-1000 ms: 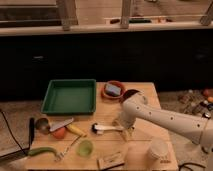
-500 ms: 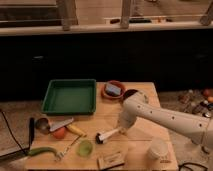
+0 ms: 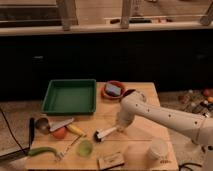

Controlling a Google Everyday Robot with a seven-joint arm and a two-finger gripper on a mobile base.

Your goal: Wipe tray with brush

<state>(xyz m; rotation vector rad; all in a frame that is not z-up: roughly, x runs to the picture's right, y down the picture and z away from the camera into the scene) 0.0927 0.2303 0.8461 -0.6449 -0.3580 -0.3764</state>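
The green tray (image 3: 70, 97) lies at the back left of the wooden table (image 3: 137, 137), with nothing in it. The brush (image 3: 106, 132) lies slanted at the table's middle, with its dark head (image 3: 98, 136) toward the front left and its pale handle running up right. My gripper (image 3: 121, 126) comes down from the white arm (image 3: 165, 117) and is shut on the handle's right end. It is right of and in front of the tray, well apart from it.
An orange-brown bowl (image 3: 114, 91) with a dark object in it stands just right of the tray. A knife (image 3: 60, 124), an orange fruit (image 3: 60, 133), a yellow-handled tool (image 3: 76, 130), a green cup (image 3: 85, 148), a wooden block (image 3: 111, 160) and a white cup (image 3: 158, 150) fill the front.
The brush's head has swung toward the table's front, so the brush now lies slanted instead of level. The gripper has shifted slightly at the handle end.
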